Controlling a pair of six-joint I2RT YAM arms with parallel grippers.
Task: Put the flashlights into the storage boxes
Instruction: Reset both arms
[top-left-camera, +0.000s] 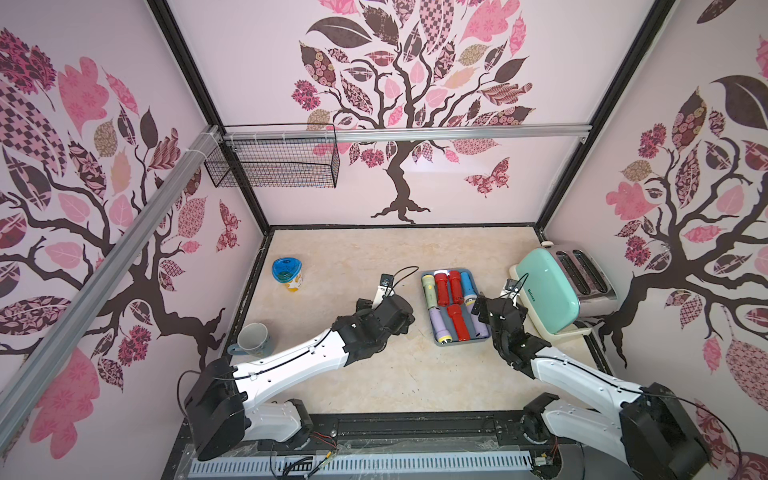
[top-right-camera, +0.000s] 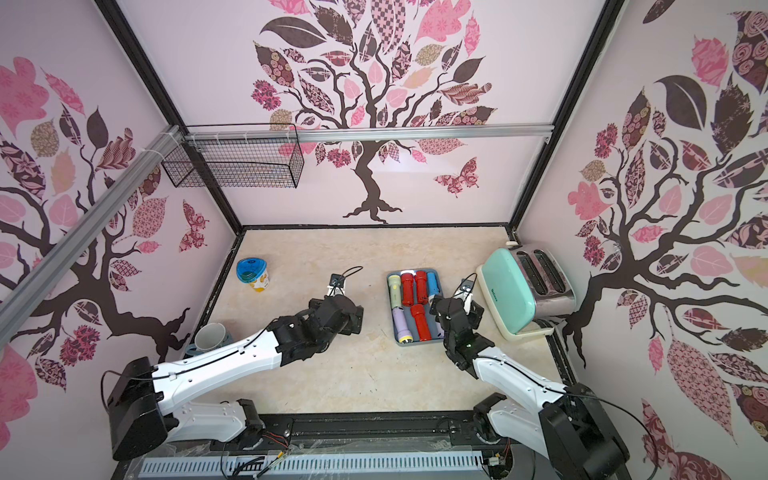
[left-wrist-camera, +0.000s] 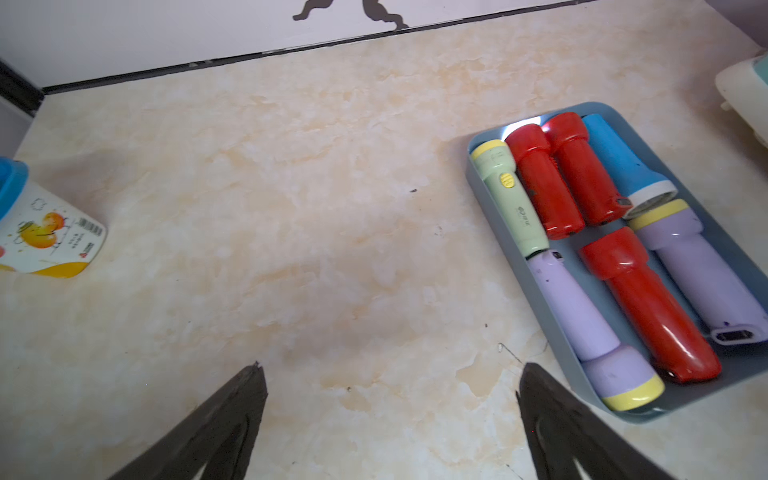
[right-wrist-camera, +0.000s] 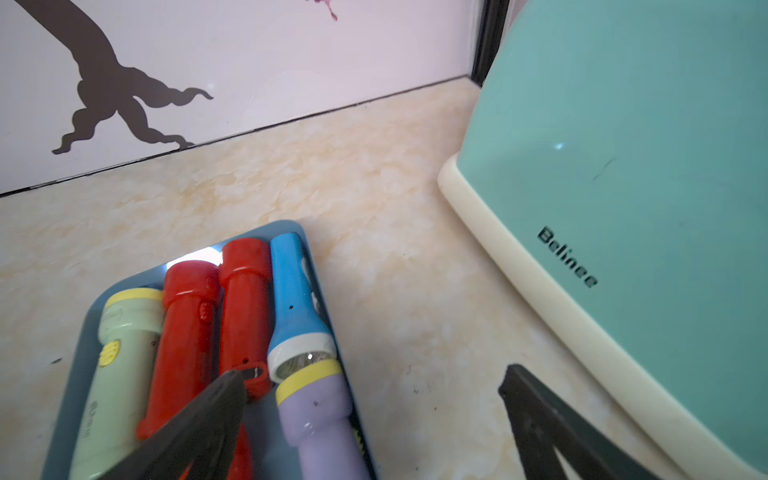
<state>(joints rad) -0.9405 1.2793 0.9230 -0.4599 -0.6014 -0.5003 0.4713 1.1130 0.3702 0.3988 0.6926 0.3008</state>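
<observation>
Seven flashlights lie in your tray, none left on the desk; left claw and right claw wide, empty. Task looks done.

The marbled table bears a slate-blue tray, jar, mug and toaster.

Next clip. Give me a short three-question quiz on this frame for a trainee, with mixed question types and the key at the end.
1. How many flashlights lie in the slate-blue tray?
2. True or false: the left pincer is shut on a flashlight.
3. Which of these stands closest to the right pincer? A. blue-lidded jar B. mint toaster C. mug
Key: 1. seven; 2. false, it is open and empty; 3. B.
</observation>
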